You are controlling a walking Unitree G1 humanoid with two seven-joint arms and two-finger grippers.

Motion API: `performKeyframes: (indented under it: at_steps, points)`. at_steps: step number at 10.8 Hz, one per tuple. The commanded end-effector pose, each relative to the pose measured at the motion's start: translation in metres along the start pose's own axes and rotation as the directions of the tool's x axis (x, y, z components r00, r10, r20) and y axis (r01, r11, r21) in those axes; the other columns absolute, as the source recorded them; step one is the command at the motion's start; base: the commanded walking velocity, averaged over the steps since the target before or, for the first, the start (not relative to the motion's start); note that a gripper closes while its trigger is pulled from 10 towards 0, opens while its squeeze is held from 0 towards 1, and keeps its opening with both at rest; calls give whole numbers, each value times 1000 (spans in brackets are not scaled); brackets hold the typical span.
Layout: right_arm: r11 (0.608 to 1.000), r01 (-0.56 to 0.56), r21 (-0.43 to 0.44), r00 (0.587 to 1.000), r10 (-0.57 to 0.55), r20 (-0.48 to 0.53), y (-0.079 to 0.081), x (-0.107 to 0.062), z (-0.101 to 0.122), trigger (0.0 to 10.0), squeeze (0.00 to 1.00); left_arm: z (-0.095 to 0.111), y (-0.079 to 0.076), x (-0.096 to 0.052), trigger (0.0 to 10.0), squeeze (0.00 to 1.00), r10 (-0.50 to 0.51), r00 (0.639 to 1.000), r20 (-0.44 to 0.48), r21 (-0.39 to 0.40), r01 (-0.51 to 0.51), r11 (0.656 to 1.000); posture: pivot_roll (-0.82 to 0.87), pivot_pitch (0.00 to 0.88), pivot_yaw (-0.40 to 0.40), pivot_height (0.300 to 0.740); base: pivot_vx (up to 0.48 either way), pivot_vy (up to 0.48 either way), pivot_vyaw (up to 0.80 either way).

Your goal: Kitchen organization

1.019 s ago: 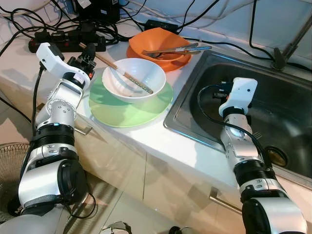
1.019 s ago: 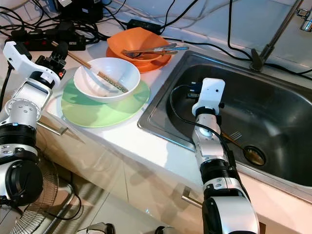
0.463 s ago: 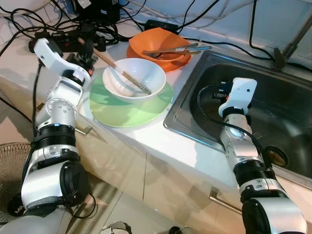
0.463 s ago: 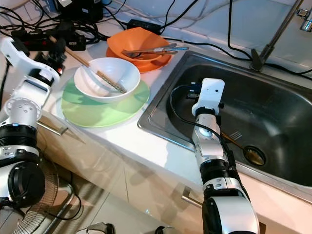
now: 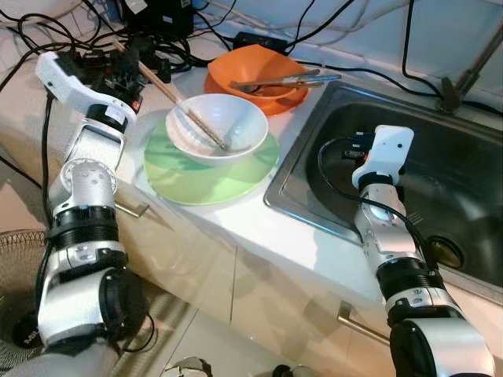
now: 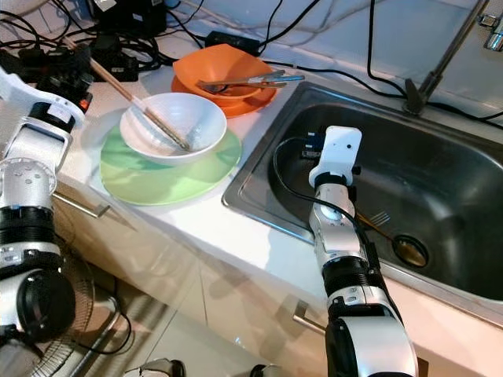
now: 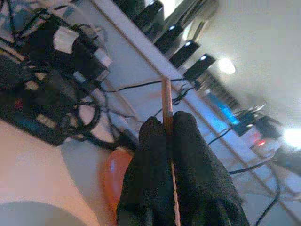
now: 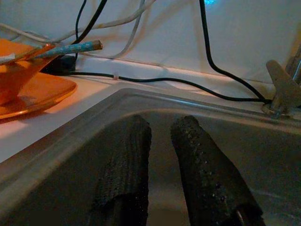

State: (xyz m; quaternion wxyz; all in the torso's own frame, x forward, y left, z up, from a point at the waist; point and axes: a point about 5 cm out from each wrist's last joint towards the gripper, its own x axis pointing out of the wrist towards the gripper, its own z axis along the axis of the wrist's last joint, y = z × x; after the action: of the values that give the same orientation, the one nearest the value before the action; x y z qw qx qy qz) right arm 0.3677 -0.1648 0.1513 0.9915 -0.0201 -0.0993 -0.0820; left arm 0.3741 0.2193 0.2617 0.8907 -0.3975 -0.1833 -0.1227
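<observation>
**Q:** What was in play, and where did it sit?

**A:** A pair of slim wooden chopsticks slanted across the countertop, their tips in a glossy white bowl on a round pale-green plate near the counter's front edge. The upper ends were pinched in the left gripper, whose padded black fingers were pressed together on the wood.

**Q:** How did it differ from a second before?

**A:** The left gripper had risen and drawn back toward the counter's far left corner, over a black power strip and tangled cables. The chopsticks had tilted steeper, and their tips had slid from the bowl's right side toward its middle. The bowl and plate had not moved.

**Q:** And the other arm?

**A:** The right gripper hung as before inside the brushed-steel sink, its textured fingers slightly parted and gripping nothing.

**Q:** What else was there?

**A:** At the counter's back edge, an orange bowl on an orange plate held utensils, one with a blue handle.
</observation>
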Motion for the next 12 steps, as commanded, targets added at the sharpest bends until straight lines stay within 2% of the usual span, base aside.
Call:
performKeyframes:
  at_steps: [1,3,4,5,6,8,9,10,12]
  points:
    - [1000,-1,-15,999,0,-48,0,-6,-12,10000,0,4,-10,1,0,0,-63,998,31,-27,64,998,120,77,-33,740,0,0,0]
    - [1000,-3,-13,999,2,-41,1,-5,-10,10000,0,5,-32,-6,0,0,-169,979,111,-117,182,976,114,70,-32,740,0,0,0]
    - [1000,-4,-12,999,4,-33,0,-4,-8,10000,0,6,-45,-9,10000,0,-209,964,164,-168,236,957,114,61,-34,740,0,0,0]
    - [1000,-6,-2,1000,6,-26,-1,-2,-6,10000,0,7,-47,-10,10000,0,-209,960,188,-197,245,949,114,58,-34,740,0,0,0]
    - [999,-9,45,1000,10,-17,0,0,-2,10000,1000,4,-47,-11,10000,0,-200,961,194,-219,241,946,114,51,-34,740,0,0,0]
    - [989,-2,146,1000,5,-22,1,3,3,10000,1000,-2,-48,-13,10000,0,-192,964,184,-243,234,941,114,48,-34,740,0,0,0]
    - [975,-5,224,1000,10,-23,2,5,7,10000,1000,-8,-51,-14,10000,0,-196,965,172,-256,236,938,112,42,-34,740,0,0,0]
    - [934,-4,358,1000,13,-25,1,9,13,10000,1000,-12,-54,-14,10000,0,-199,966,163,-268,237,934,111,39,-35,740,0,0,0]
    - [864,7,504,999,13,-37,-1,12,16,10000,1000,-15,-55,-14,10000,0,-201,968,153,-270,236,933,113,41,-35,740,0,0,0]
